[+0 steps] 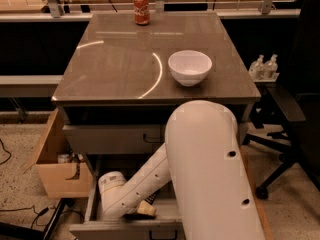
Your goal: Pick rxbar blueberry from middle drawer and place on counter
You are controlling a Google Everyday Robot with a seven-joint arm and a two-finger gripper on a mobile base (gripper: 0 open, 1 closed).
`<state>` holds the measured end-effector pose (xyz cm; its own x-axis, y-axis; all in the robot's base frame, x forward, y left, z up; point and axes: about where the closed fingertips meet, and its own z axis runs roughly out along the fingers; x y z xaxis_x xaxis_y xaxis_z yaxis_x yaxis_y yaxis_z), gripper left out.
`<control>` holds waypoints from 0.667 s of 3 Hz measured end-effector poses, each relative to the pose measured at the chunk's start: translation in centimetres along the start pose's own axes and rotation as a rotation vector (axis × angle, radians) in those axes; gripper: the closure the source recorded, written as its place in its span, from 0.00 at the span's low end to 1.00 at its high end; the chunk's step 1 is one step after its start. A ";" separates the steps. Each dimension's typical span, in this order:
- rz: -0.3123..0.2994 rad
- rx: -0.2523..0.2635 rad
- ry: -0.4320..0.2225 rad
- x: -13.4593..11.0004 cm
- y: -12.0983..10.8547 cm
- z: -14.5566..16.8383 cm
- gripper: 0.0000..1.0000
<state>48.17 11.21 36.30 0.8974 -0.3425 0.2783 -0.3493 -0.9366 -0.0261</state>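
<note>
The middle drawer (89, 204) is pulled open below the closed upper drawer (112, 138). My white arm reaches down into it from the right. The gripper (144, 209) is low inside the drawer near its front wall, mostly hidden behind the wrist (113, 185) and the drawer front. The rxbar blueberry is partly hidden; I can pick out a pale yellow part of it by the wrist in the drawer. The counter (120, 64) is a glossy grey-brown top with curved light reflections.
A white bowl (189, 67) stands on the counter's right side and a red soda can (142, 8) at its far edge. An open cardboard box (56, 160) sits on the floor left of the cabinet. A black office chair (290, 115) and small bottles (265, 67) are on the right.
</note>
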 end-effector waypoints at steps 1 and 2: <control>0.026 0.043 -0.045 0.5 0.1 0.7 0.00; 0.082 0.125 -0.141 2.1 0.9 2.7 0.00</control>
<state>50.48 9.45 34.26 0.8991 -0.4171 0.1330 -0.3950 -0.9039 -0.1642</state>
